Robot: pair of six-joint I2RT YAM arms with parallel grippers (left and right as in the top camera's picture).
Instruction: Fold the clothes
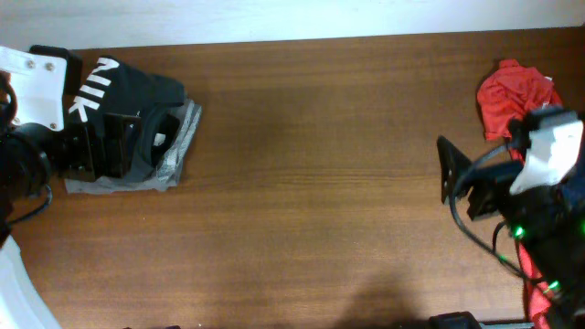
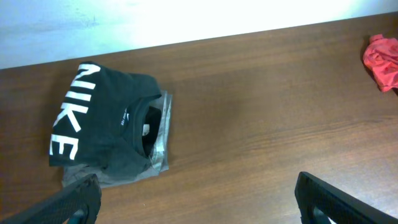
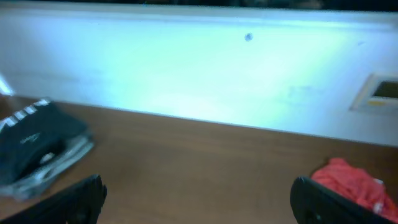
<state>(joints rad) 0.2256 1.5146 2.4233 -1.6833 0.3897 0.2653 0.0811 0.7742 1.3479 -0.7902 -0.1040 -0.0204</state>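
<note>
A very dark T-shirt [image 1: 137, 91] with white "NIKE" letters lies folded at the table's far left, on top of a folded grey garment [image 1: 175, 157]. Both also show in the left wrist view, the T-shirt [image 2: 106, 118] over the grey garment [image 2: 163, 127], and at the left of the right wrist view [image 3: 37, 134]. My left gripper [image 1: 114, 146] is open and empty, raised over the front left of this stack; in its own view [image 2: 199, 205] only bare table lies between the fingers. My right gripper [image 1: 457, 178] [image 3: 199, 202] is open and empty at the right.
A crumpled red garment [image 1: 514, 91] lies at the back right of the wooden table [image 1: 320, 183], behind my right gripper. It also shows in the left wrist view [image 2: 382, 62] and the right wrist view [image 3: 351, 183]. A white wall runs behind the table's far edge.
</note>
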